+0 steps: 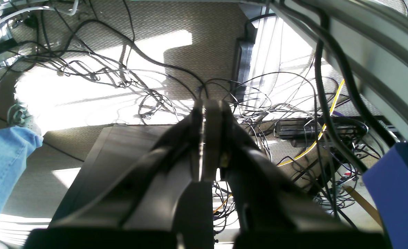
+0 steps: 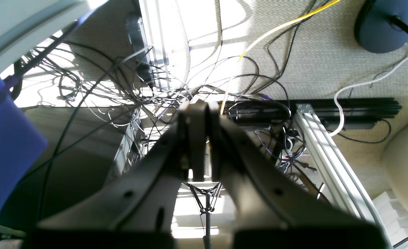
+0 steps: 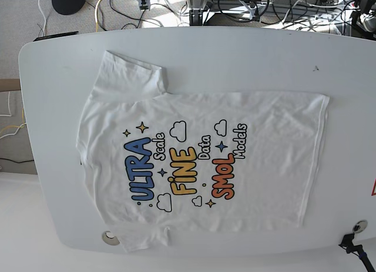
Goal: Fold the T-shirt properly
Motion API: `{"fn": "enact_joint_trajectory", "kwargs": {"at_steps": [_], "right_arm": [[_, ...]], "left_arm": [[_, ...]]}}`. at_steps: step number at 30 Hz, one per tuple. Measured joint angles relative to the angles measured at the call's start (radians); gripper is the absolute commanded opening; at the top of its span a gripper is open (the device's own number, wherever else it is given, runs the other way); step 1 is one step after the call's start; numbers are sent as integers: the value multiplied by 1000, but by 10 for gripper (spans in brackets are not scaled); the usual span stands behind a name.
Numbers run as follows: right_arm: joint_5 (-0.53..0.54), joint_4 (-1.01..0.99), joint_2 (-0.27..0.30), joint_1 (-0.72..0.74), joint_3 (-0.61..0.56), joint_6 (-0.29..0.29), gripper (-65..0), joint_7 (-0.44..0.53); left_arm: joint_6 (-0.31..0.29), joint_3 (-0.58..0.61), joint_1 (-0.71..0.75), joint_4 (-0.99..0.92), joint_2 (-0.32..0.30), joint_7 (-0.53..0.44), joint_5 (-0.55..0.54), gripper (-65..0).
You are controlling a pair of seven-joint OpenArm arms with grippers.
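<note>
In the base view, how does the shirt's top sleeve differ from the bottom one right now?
The top sleeve spreads wide with bare table around it; the bottom sleeve shows only as a narrow strip at the table's edge. The top sleeve has a shadowed crease; the bottom sleeve looks smoother. Both are white and not yet folded.

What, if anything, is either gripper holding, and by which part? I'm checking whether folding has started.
Nothing is held. The left gripper and right gripper are both shut on nothing, away from the table; the T-shirt lies flat on it, untouched.
</note>
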Motion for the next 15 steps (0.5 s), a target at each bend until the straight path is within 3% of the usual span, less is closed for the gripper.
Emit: {"fn": "enact_joint_trajectory", "kwargs": {"at_steps": [9,15], "right_arm": [[0,33,11,-93,-3,-3,-637,4],[4,112,-5,-58,-10,0,-637,3]], "left_arm": [[0,2,55,24,-3,-14,0,-643],[-4,-3,58,34,-3,-14,2,-642]]}}
